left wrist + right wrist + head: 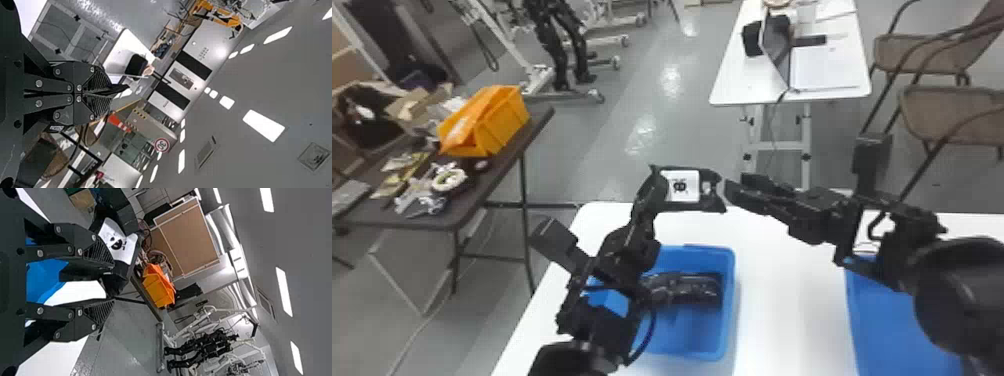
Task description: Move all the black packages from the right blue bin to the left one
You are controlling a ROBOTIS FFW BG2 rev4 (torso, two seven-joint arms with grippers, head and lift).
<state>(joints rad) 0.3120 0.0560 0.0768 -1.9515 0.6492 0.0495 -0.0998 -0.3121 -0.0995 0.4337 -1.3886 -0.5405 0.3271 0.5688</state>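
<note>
Standing open, right hand (736, 183) faces left hand (653, 187), seemingly clamped on a black package (682, 185).

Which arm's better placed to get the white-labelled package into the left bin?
Left, I'd say: the left gripper looks shut on the package, its arm at the left bin. The right gripper is open, its arm by the right bin.

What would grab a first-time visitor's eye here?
Probably the black left arm and right arm, ends close together near the head view's centre. Next, the blue left bin and right bin below. Then the bright orange bin on the dark table at left.
</note>
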